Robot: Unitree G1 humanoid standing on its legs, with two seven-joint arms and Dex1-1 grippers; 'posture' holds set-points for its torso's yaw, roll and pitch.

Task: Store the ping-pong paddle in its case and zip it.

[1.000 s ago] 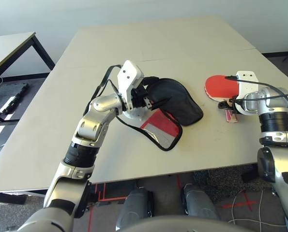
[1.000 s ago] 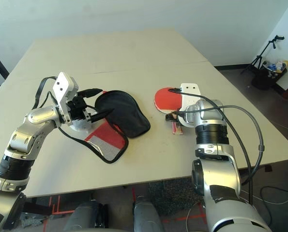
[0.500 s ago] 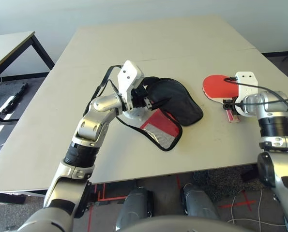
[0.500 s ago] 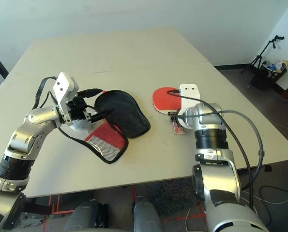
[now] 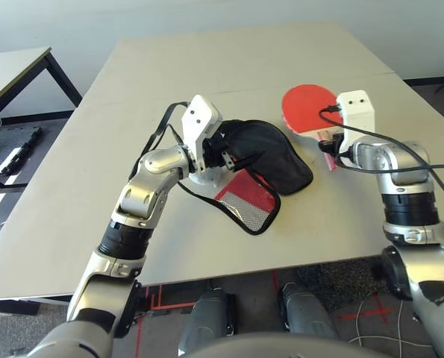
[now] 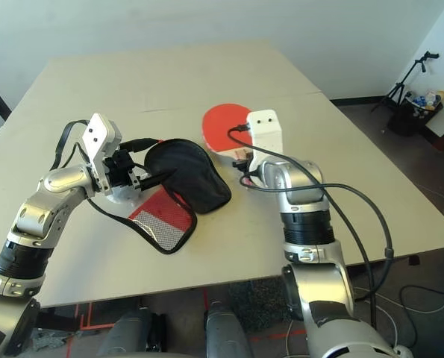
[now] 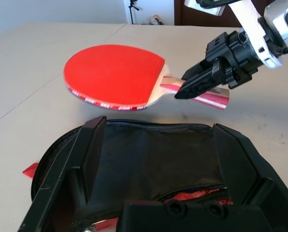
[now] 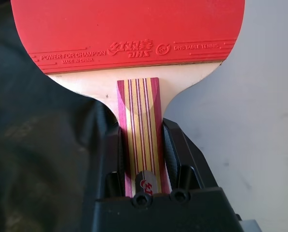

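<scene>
The right tool (image 7: 182,90) pinches the paddle (image 5: 307,108) by its handle, clear of the worktop (image 5: 207,67), toward the far right. The left tool (image 5: 244,158), spread wide, props the case (image 5: 270,160) open mid-worktop. Next, I'd judge: slide the blade into that mouth.

The case (image 5: 270,160) lies in the middle of the table (image 5: 207,74), with its red flap (image 5: 245,198) spread out toward the robot. The left gripper (image 5: 240,156) sits in the case mouth and takes up room there. The paddle (image 7: 114,75) hangs in the right gripper (image 7: 192,86) just beside the case. The far half of the table is bare.
</scene>
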